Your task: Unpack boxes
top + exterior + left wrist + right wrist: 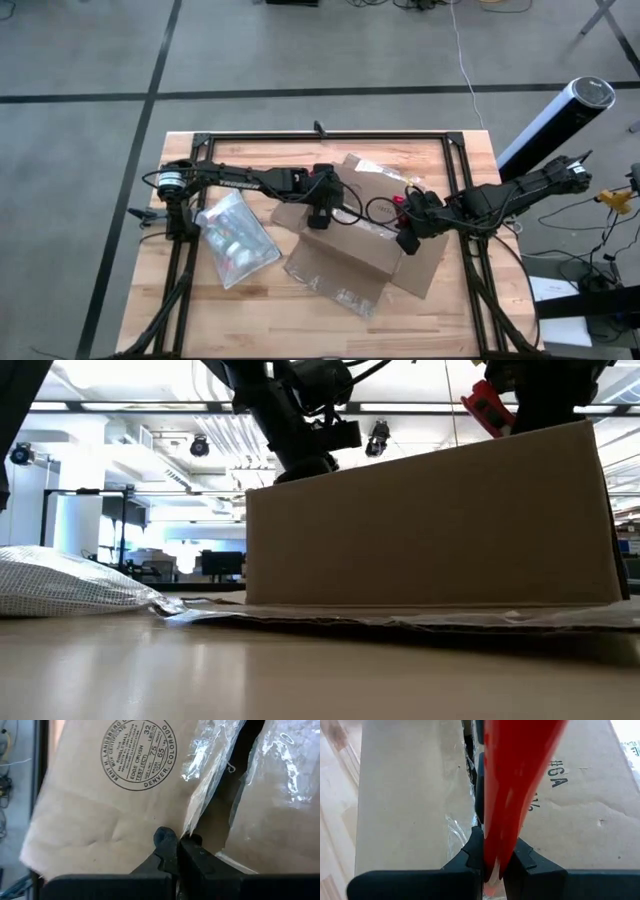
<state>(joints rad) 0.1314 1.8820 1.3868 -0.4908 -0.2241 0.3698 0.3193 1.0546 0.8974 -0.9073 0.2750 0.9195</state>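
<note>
The brown cardboard box (350, 245) stands mid-table on flaps spread flat on the wood. Its upper flaps, one with a round printed stamp (140, 755), are parted by a dark slit edged with torn clear tape (210, 770). My left gripper (322, 215) is shut at the slit's edge on the box's left part. My right gripper (408, 238) is over the box's right part, shut on a red utility knife (515, 780). The knife shows above the box's top edge in the low view (487, 405); its blade end is out of view. My left gripper has its shut fingertips (167, 840) on the stamped flap's taped edge (187, 827) beside the slit, slanting down from the table's left. Torn tape runs right up to the tips; whether they pinch it or only press, I cannot tell. My right gripper pinches the knife's red handle (495, 845) between its two fingers, which slant down from the table's right. The knife runs forward along the fingers over the slit (469, 765). I cannot tell whether its far end touches the box.
A translucent zip pouch (235, 240) lies on the wood left of the box, seen also in the low view (60, 585). A black frame rail (320, 137) runs round the table. A white and black cylinder (555, 125) stands beyond the right edge.
</note>
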